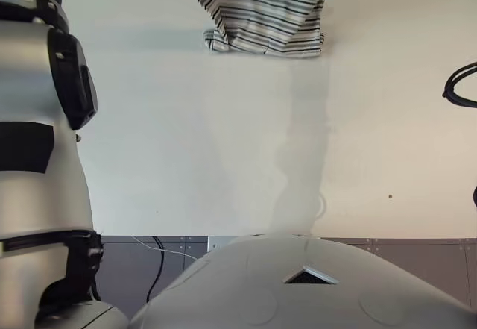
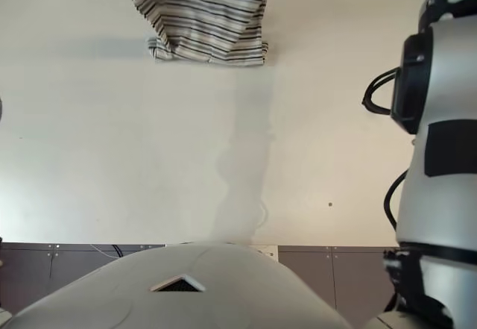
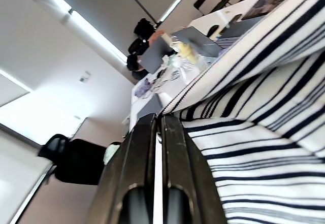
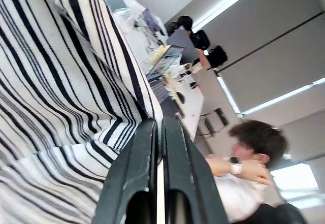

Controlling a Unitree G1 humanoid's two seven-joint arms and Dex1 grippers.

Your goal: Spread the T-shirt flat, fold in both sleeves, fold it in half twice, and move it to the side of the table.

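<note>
Nearest in each wrist view, the left gripper (image 3: 160, 118) and the right gripper (image 4: 159, 123) have their fingers drawn together with only a slit between. Each pinches striped cloth of the T-shirt (image 1: 261, 12), though the bite sits behind the fingertips, so how much fabric each holds is hard to judge. Farther off, in the upper middle of the left eye view, the shirt hangs bunched and doubled on itself over the far part of the pale table (image 1: 223, 157). The likely trouble is a thin pinch slipping as the arms spread. One gripper might also trap two layers, which would lay the shirt down twisted rather than flat.
</note>
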